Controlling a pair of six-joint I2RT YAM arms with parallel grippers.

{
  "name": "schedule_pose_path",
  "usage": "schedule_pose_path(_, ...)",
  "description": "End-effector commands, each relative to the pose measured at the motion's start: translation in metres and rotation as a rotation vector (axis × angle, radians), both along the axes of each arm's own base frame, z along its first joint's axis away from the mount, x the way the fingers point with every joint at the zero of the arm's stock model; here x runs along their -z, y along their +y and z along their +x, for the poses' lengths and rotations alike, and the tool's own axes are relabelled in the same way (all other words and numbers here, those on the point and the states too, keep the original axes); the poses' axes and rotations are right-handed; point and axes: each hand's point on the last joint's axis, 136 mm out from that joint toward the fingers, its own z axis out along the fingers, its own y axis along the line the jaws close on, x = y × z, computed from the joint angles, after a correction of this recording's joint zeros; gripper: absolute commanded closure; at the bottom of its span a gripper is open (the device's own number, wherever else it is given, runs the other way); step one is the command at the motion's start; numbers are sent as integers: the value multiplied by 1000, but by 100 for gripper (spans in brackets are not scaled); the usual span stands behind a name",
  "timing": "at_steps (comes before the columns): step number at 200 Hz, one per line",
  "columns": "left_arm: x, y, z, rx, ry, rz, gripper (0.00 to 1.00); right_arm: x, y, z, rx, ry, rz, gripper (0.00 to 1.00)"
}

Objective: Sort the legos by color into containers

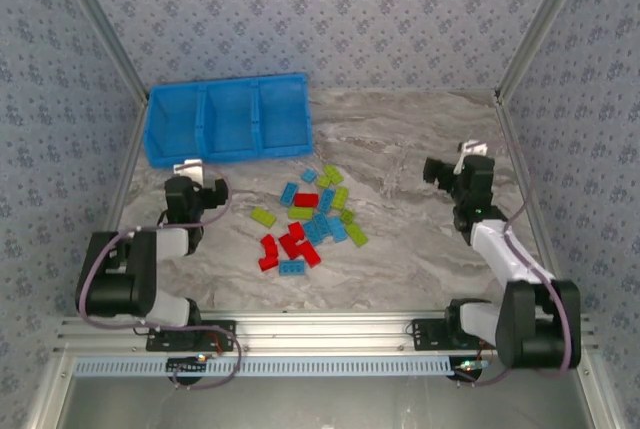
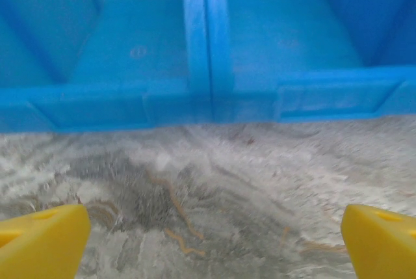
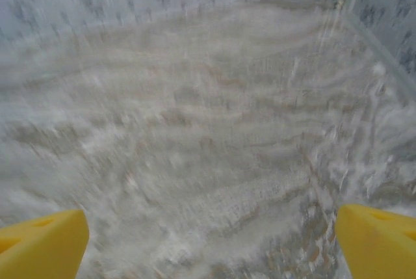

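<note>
Legos in red, light blue and lime green lie scattered mid-frame on the counter in the top view, below the blue containers at upper left. From the left wrist, the left fingers are spread wide, holding nothing, cut off at the bottom corners, facing the containers' front wall. From the right wrist, the right fingers gape equally wide, empty, over blurred counter.
</note>
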Motion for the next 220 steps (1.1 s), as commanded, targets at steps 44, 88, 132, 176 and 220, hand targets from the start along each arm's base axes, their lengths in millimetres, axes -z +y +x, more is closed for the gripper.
schedule_pose_path(44, -106, -85, -57, 201, 49, -44, 1, 25, 132, -84, -261, 591, 250, 0)
schedule_pose_path(88, -146, -170, -144, 529, 222, -42, 1, 49, 207, -94, -401, 676, 115, 0)
schedule_pose_path(132, -147, -187, -219, 908, 304, 127, 1, 85, 241, -93, -540, 745, -22, 4)
schedule_pose_path(176, -129, -185, -233, 1049, 196, 236, 1, 109, 256, -69, -575, 744, -60, 26)
schedule_pose_path(220, -114, -188, -238, 1090, 190, 229, 1, 132, 255, -66, -631, 780, -135, 37)
